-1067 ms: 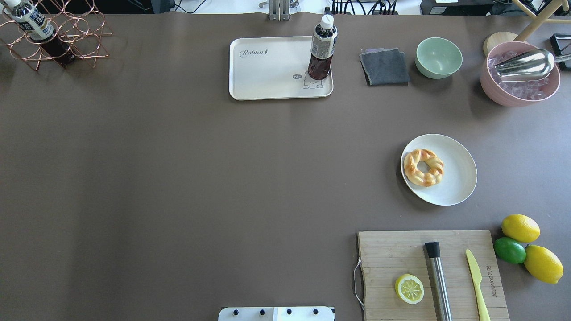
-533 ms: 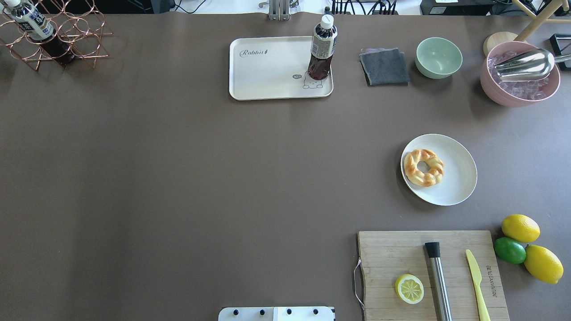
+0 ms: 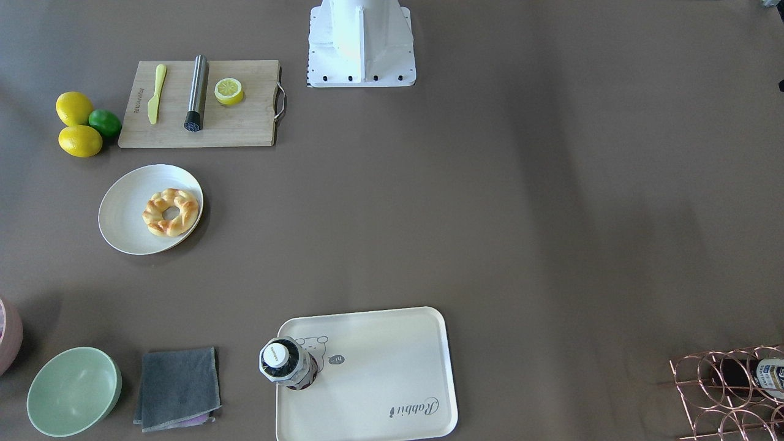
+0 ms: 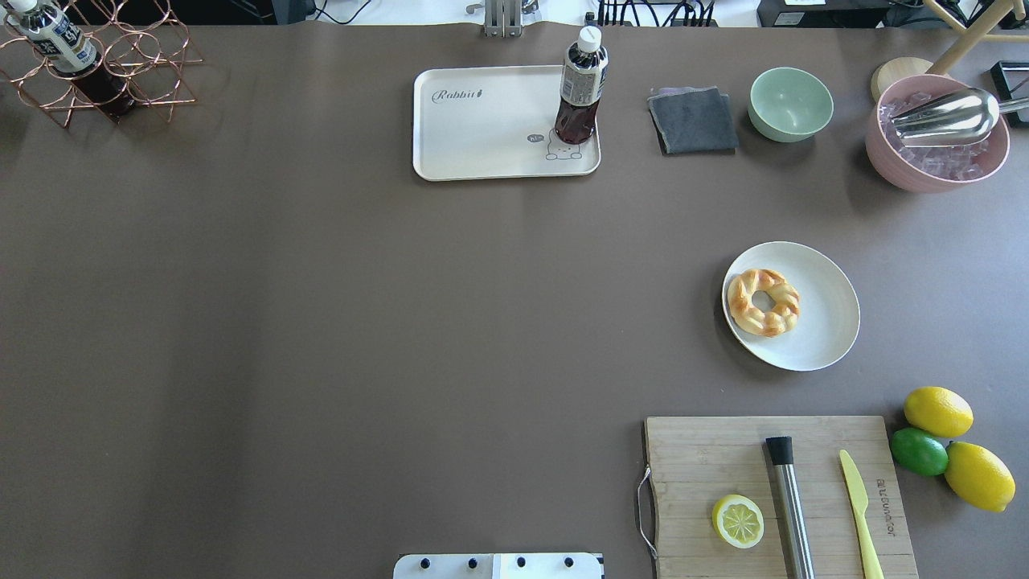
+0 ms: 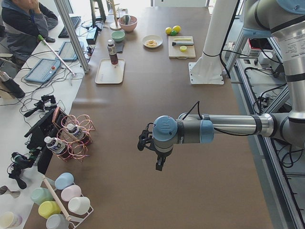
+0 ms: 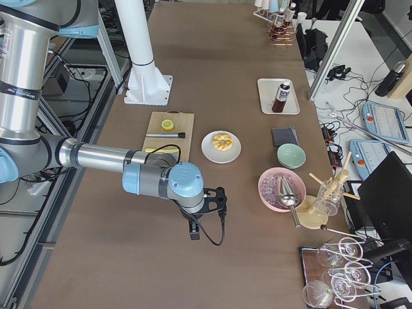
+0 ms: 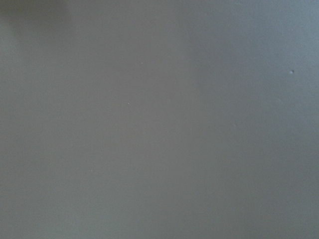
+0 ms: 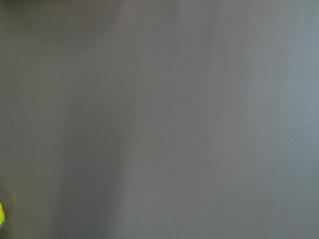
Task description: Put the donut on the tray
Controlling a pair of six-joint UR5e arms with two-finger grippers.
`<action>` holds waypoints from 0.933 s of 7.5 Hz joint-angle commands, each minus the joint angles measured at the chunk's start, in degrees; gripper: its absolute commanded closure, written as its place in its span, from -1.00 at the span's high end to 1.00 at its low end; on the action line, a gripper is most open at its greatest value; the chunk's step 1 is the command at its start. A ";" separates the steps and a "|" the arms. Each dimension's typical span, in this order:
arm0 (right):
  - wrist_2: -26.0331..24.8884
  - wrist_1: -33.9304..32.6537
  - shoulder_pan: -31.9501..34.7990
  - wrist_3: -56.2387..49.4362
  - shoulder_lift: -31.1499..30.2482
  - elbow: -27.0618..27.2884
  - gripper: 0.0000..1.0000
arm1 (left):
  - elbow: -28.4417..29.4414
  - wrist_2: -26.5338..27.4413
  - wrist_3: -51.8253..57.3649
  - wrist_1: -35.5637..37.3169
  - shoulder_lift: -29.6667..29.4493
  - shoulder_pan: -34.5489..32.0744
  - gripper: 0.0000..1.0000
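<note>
The golden-brown twisted donut [image 4: 763, 301] lies on the left part of a round off-white plate [image 4: 821, 331] at the right middle of the table; it also shows in the front-facing view [image 3: 171, 212]. The cream "Rabbit" tray [image 4: 482, 133] sits at the far centre, with an upright dark drink bottle [image 4: 580, 84] on its right corner. My left gripper [image 5: 158, 164] shows only in the left side view and my right gripper [image 6: 195, 230] only in the right side view, both hanging over bare table far from the donut. I cannot tell whether either is open or shut.
A wooden cutting board [image 4: 707, 450] with a lemon half [image 4: 738, 521], a metal muddler and a yellow knife lies front right. Lemons and a lime [image 4: 919, 451] sit beside it. A grey cloth [image 4: 693, 121], green bowl [image 4: 791, 104], pink ice bowl [image 4: 936, 133] and copper bottle rack [image 4: 96, 64] line the far edge.
</note>
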 commanded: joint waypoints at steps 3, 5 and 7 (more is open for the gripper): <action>0.13 0.00 0.00 0.05 0.17 0.02 1.00 | -0.43 -0.12 -0.56 0.89 -0.06 -1.45 0.95; 1.53 0.00 0.00 0.14 0.18 0.11 1.00 | -0.52 -0.12 -0.56 0.98 0.37 -1.54 0.95; 1.54 -0.09 0.00 1.01 0.26 -0.15 1.00 | -0.43 -0.21 -1.00 1.07 0.38 -1.54 0.95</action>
